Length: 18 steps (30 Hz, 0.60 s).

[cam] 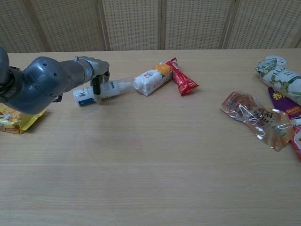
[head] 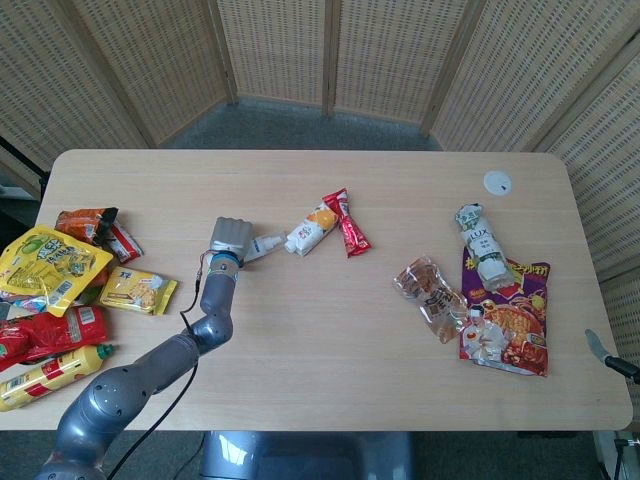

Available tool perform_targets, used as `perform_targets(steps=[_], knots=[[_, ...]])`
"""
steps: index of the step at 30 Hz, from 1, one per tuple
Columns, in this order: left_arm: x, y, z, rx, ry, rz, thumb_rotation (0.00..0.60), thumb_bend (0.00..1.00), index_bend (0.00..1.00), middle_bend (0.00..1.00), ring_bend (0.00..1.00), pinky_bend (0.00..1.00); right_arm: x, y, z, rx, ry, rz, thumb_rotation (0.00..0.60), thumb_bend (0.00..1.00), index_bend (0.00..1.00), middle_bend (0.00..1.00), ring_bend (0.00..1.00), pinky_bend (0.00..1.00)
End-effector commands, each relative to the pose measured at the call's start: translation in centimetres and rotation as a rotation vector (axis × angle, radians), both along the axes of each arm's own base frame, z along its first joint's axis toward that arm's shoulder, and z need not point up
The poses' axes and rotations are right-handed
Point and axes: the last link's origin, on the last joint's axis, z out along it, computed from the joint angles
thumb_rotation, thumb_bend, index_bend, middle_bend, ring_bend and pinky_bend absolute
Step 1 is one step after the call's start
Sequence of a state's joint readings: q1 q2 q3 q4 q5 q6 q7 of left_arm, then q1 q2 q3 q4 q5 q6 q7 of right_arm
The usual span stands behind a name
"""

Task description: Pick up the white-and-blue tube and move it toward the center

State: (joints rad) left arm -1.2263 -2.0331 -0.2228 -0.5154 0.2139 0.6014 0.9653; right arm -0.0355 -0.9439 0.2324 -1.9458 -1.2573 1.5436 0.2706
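The white-and-blue tube [cam: 113, 87] lies on the table left of centre. Its nozzle [head: 264, 244] points right toward a white-and-orange carton [cam: 151, 79]. My left hand [head: 228, 238] sits over the tube's middle with its fingers [cam: 97, 87] curled round it, gripping it. In the chest view the tube's flat bottom end [cam: 82, 96] sticks out to the left of the hand. I cannot tell whether the tube is off the table. Only a grey tip [head: 600, 350] shows at the far right edge, perhaps my right hand.
A red snack bar [head: 346, 222] lies against the carton [head: 308, 230]. A pile of snack bags [head: 55, 275] fills the table's left end. At the right are a clear packet [head: 432, 297], a LUX pack [head: 480, 245] and a purple bag [head: 505, 325].
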Motion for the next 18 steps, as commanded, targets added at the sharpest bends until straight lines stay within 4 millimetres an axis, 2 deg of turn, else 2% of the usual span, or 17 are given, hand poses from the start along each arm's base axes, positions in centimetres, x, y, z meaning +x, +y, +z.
perform_targets(steps=[1, 13, 18], knots=[[0.0, -0.1, -0.1, 0.008, 0.004, -0.011, 0.6, 0.07, 0.68, 0.51, 0.55, 0.77, 0.0, 0.0, 0.0, 0.001, -0.004, 0.002, 0.6, 0.24, 0.06, 0.0, 0.0, 0.0], [0.6, 0.7, 1.6, 0.07, -0.037, -0.037, 0.6, 0.07, 0.71, 0.56, 0.6, 0.8, 0.1, 0.0, 0.0, 0.004, -0.004, 0.004, 0.6, 0.24, 0.06, 0.0, 0.0, 0.0], [1.2, 1.2, 3.5, 0.112, -0.064, -0.06, 0.6, 0.07, 0.71, 0.56, 0.6, 0.8, 0.1, 0.0, -0.1, 0.006, -0.004, 0.004, 0.6, 0.24, 0.06, 0.0, 0.0, 0.0]])
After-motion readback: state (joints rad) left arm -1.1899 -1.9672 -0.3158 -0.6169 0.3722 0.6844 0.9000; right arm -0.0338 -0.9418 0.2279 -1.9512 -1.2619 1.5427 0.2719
